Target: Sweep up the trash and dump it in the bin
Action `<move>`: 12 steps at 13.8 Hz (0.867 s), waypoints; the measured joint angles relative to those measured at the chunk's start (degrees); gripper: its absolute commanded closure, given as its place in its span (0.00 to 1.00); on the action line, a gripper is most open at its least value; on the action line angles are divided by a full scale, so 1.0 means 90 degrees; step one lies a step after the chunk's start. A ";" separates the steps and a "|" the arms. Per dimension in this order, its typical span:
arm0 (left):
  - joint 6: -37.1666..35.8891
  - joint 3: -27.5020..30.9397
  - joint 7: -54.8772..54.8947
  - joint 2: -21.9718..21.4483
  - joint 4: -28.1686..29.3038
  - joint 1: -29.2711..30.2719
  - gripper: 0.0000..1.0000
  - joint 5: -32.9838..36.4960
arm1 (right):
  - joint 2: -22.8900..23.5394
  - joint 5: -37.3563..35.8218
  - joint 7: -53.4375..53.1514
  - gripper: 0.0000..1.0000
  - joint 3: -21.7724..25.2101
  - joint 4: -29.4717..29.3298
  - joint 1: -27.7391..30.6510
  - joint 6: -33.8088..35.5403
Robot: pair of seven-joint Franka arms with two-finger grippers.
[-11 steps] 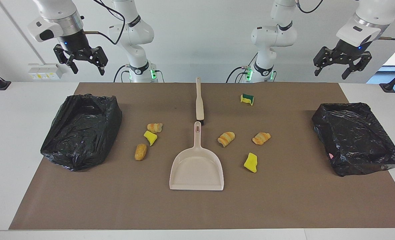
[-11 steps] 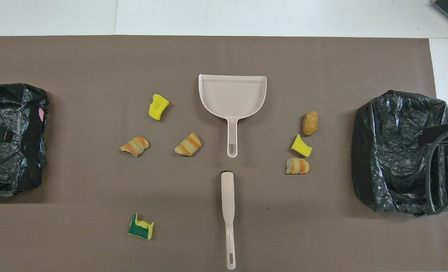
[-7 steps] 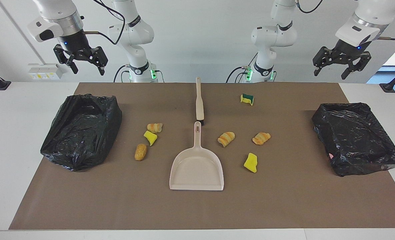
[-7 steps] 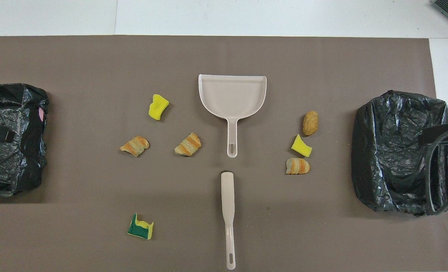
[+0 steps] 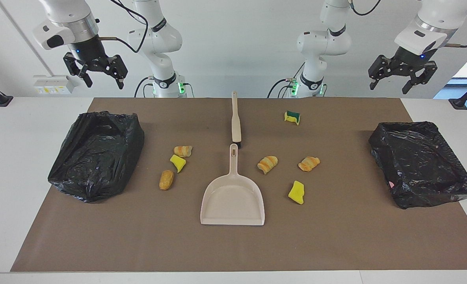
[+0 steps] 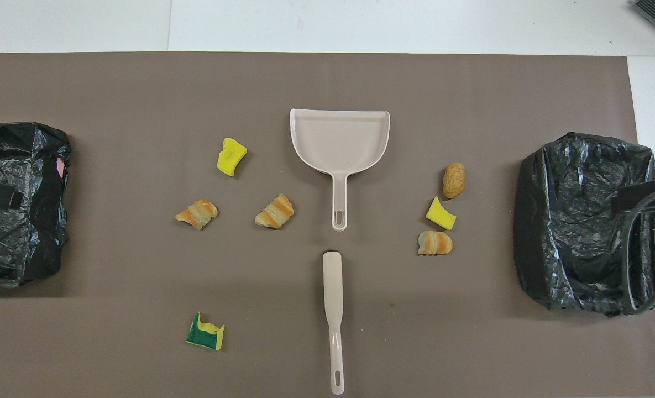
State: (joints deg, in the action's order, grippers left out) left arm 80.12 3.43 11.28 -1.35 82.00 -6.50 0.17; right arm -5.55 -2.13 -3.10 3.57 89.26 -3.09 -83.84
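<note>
Several trash bits lie on the brown mat around a beige dustpan (image 5: 232,201) (image 6: 339,138). Toward the right arm's end are a striped bread (image 5: 183,150), a yellow sponge (image 5: 177,163) and a brown nugget (image 5: 166,180). Toward the left arm's end are two striped breads (image 5: 267,164) (image 5: 308,163) and a yellow sponge (image 5: 296,192). A green-yellow sponge (image 5: 292,117) (image 6: 205,333) lies nearer the robots. A beige brush (image 5: 236,122) (image 6: 333,293) lies in line with the dustpan's handle. The right gripper (image 5: 104,81) and the left gripper (image 5: 389,85) hang open and empty, high over the table's ends.
A black-bagged bin (image 5: 71,185) (image 6: 576,221) stands at the right arm's end of the mat. Another black-bagged bin (image 5: 426,197) (image 6: 17,249) stands at the left arm's end. White table shows around the mat.
Neither gripper has risen. Nothing on the table has moved.
</note>
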 measured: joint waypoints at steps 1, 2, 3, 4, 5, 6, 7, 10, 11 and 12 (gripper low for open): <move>0.0000 0.0010 0.0000 0.0000 0.0000 0.0003 0.00 0.0000 | 0.0000 0.0000 0.0000 0.00 0.0000 0.0000 0.0000 0.0000; 0.0000 0.0013 0.0000 0.0000 0.0000 0.0003 0.00 0.0000 | 0.0000 0.0000 0.0000 0.00 0.0000 0.0000 0.0000 0.0000; 0.0013 0.0011 0.0000 0.0000 0.0000 0.0003 0.00 0.0000 | 0.0000 0.0000 0.0000 0.00 0.0000 0.0000 0.0000 0.0000; 0.0075 0.0010 0.0000 0.0000 0.0000 0.0003 0.00 0.0000 | 0.0000 0.0000 0.0000 0.00 0.0000 0.0000 0.0000 0.0000; 0.0199 0.0010 0.0000 0.0000 0.0003 0.0003 0.00 0.0000 | 0.0000 0.0000 0.0000 0.00 0.0000 0.0000 0.0000 0.0000; 0.0269 0.0010 0.0000 0.0000 0.0008 0.0003 0.00 0.0000 | 0.0000 0.0000 0.0000 0.00 0.0000 0.0000 0.0000 0.0000; 0.0291 0.0005 0.0000 0.0000 0.0014 0.0002 0.00 -0.0003 | 0.0000 0.0000 0.0000 0.00 0.0000 0.0000 0.0001 0.0000; 0.0302 -0.0062 0.0000 0.0000 0.0029 -0.0026 0.00 -0.0009 | 0.0000 0.0000 0.0000 0.00 0.0005 0.0008 0.0092 0.0007; 0.0302 -0.0088 0.0000 -0.0003 0.0039 -0.0075 0.00 -0.0010 | 0.0000 0.0000 0.0000 0.00 0.0005 0.0011 0.0121 0.0007; 0.0302 -0.0132 0.0000 -0.0017 0.0077 -0.0130 0.00 -0.0012 | 0.0000 0.0000 0.0000 0.00 0.0004 0.0013 0.0132 0.0008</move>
State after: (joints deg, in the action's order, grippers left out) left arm 82.84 2.25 11.28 -1.50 82.69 -7.66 0.05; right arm -5.55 -2.13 -3.10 3.61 89.38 -1.91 -83.77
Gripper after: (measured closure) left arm 0.000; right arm 0.000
